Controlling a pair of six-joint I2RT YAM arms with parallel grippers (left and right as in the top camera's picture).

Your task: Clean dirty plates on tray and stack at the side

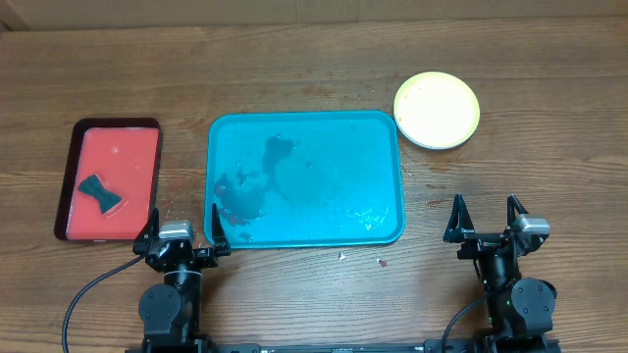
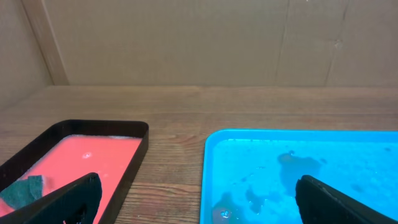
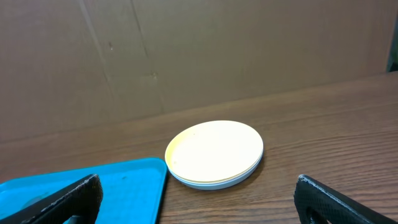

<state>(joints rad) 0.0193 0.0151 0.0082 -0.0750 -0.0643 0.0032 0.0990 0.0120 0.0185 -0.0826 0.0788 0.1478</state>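
Note:
The teal-blue tray [image 1: 383,176] lies mid-table, wet and smeared with dark patches, with no plate on it. The plates [image 1: 437,109] sit in one stack on the wood just off the tray's far right corner, yellow-green rimmed one on top; the stack [image 3: 214,153] also shows in the right wrist view. My left gripper [image 1: 183,228] stands open at the tray's near left corner, empty. My right gripper [image 1: 486,218] stands open near the front edge, right of the tray, empty. In the left wrist view the tray [image 2: 214,162] shows between the spread fingers [image 2: 68,199].
A smaller red tray [image 1: 123,167] with a dark rim lies at the left, holding a dark sponge [image 1: 99,192]. A few red specks [image 1: 381,262] dot the wood in front of the teal tray. A cardboard wall stands behind the table.

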